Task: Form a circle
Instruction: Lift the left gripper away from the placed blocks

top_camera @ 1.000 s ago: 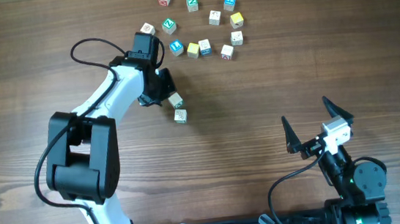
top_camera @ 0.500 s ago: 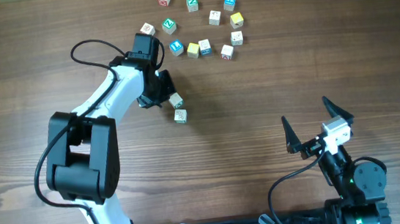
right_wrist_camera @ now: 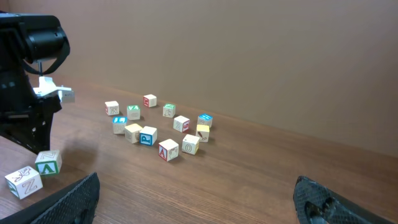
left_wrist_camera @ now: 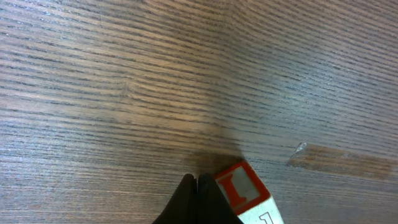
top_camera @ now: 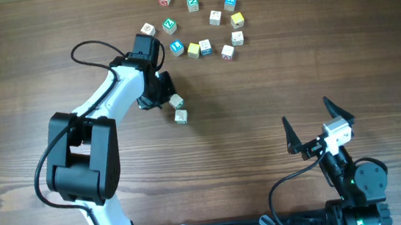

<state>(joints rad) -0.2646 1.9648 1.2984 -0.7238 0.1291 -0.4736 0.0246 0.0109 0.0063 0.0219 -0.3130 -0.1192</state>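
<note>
My left gripper (top_camera: 167, 95) is shut with nothing between its fingers; in the left wrist view its tips (left_wrist_camera: 198, 186) meet on the wood. A white cube with a red-framed I (left_wrist_camera: 245, 190) rests against the right finger, on the table (top_camera: 176, 100). A second white cube (top_camera: 180, 116) lies just in front of it. Several letter cubes (top_camera: 205, 48) lie in a wide loose scatter at the back; a tight circle does not show in any view. My right gripper (top_camera: 312, 122) stands open and empty over bare wood (right_wrist_camera: 202, 208).
The scatter holds a yellow cube (top_camera: 237, 20), a teal cube (top_camera: 192, 4), a blue cube (top_camera: 230, 3) and white ones (right_wrist_camera: 168, 149). The left arm's black cable (top_camera: 84, 50) loops to the left. Bare wood lies between the two arms.
</note>
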